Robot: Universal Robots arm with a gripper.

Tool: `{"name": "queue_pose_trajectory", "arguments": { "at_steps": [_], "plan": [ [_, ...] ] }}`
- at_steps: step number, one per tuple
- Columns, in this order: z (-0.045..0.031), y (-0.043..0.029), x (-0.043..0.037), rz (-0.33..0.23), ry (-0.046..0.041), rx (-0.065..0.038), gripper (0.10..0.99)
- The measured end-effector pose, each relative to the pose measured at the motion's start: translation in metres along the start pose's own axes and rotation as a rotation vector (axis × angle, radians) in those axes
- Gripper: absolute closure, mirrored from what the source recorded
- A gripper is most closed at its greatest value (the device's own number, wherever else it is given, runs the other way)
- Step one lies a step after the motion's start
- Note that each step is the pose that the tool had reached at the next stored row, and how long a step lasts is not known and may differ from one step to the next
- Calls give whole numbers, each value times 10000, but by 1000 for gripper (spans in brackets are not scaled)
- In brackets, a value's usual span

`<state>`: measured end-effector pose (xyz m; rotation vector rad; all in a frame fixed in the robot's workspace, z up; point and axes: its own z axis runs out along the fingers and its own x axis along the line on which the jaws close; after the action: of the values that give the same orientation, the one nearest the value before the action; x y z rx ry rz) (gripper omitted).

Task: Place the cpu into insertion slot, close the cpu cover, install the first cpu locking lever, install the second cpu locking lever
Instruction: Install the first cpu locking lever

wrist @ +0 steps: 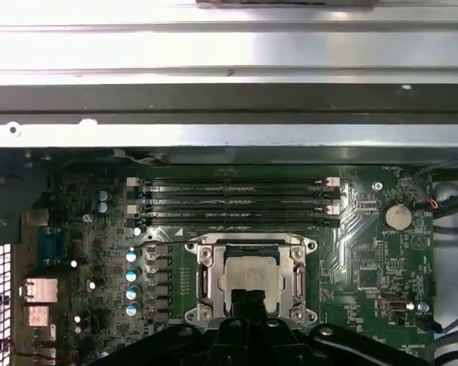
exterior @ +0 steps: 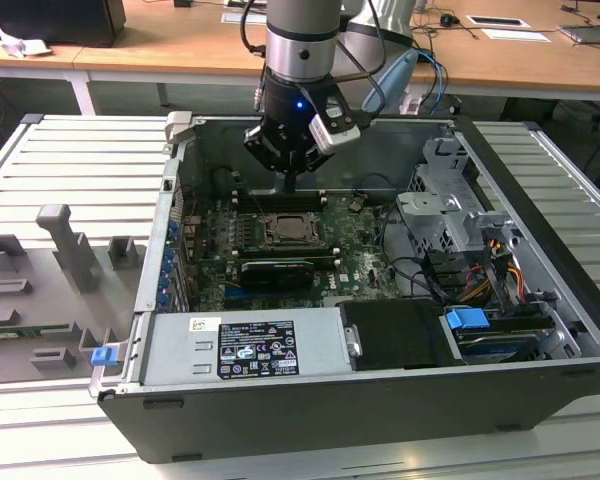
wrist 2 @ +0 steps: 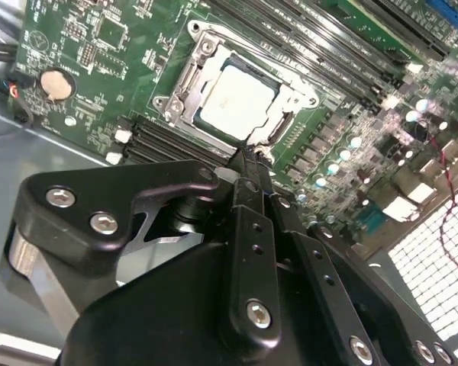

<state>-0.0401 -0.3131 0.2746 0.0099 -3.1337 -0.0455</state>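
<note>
Silver-grey arm (exterior: 302, 30) with black cables (exterior: 247, 18) — black gripper (wrist 2: 249, 156), silver screws (wrist 2: 259, 313), blue light (exterior: 299, 101).

No legible text anywhere, just unreadable small print on the power-supply label (exterior: 242, 349)

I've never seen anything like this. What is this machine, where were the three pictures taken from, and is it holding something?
It is a robot arm reaching into an open computer case that stands on a ribbed metal table. The exterior view looks on from outside; both wrist views come from cameras riding on the arm. Its end effector, fingers together and holding nothing I can see, hangs close over the green circuit board. There the cpu is seated, with the silver cpu cover framing it.
</note>
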Motion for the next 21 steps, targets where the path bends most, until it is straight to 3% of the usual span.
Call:
{"name": "queue_pose_trajectory", "arguments": {
  "at_steps": [3, 12, 21],
  "plan": [
    [21, 0, 137, -1, 2, 3, 980],
    [63, 1, 292, 1, 1, 2, 980],
    [106, 1, 523, 0, -28, -2, 980]
  ]
}}
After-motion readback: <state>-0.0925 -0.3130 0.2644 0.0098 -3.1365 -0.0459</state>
